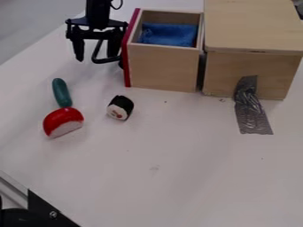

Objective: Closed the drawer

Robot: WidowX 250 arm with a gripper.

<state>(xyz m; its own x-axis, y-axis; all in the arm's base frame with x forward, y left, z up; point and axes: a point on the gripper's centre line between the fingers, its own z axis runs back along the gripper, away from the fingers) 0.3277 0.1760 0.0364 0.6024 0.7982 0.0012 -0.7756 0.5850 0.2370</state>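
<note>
The wooden drawer [163, 66] stands pulled out on the left side of the wooden box [251, 66]. Its red front [128, 55] faces left, and a blue cloth [168, 34] lies inside it. A narrow dark gap shows between the drawer's right end and the box. My black gripper [95, 55] hangs at the upper left, just left of the red front, its fingers apart with nothing held. Whether its right side touches the front I cannot tell.
On the white table [177, 155] lie a green toy piece [61, 92], a red and white toy piece [63, 121] and a toy sushi roll [120, 107], all left of or below the drawer. Grey tape [253, 111] runs from the box onto the table.
</note>
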